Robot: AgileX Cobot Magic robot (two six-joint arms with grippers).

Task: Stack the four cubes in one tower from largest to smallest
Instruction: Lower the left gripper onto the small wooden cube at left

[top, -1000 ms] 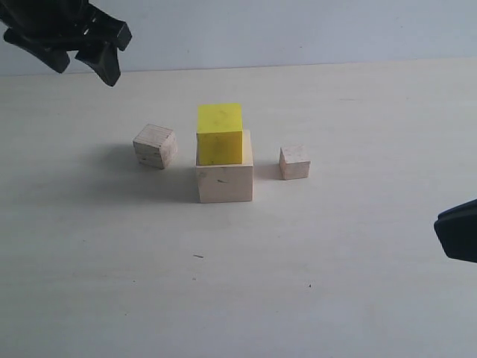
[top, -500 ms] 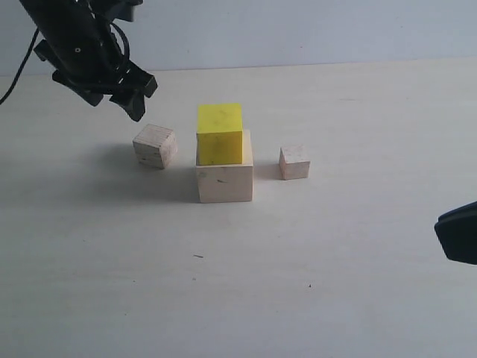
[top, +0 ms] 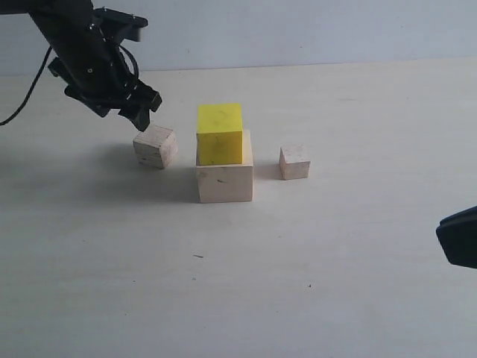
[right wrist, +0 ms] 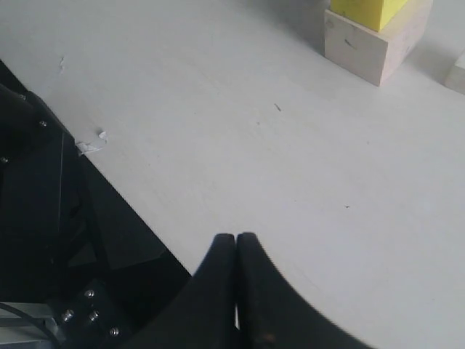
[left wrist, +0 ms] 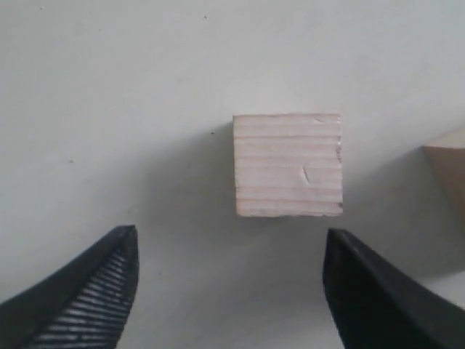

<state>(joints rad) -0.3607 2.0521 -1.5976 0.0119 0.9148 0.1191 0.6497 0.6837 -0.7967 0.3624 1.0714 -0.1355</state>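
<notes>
The bright yellow cube [top: 220,133] sits on the large pale wood cube [top: 224,179] mid-table. Left of them lies the grainy wood cube [top: 155,145], seen close up in the left wrist view [left wrist: 288,164]. The tiny pale wood cube [top: 294,162] rests to the right of the stack. My left gripper [top: 141,112] hovers open just above and behind the grainy cube, its fingers [left wrist: 94,283] spread wider than the cube and clear of it. My right gripper [right wrist: 236,240] is shut and empty near the table's right edge, far from the cubes.
The pale tabletop [top: 298,283] stretches bare toward the front and right. A light wall [top: 298,30] bounds the back. In the right wrist view a dark drop-off and the robot's base [right wrist: 43,240] lie beyond the table edge.
My left gripper has come down from the upper left corner and moved right, ending just above the grainy wood cube. The cubes and the right gripper have stayed put.
</notes>
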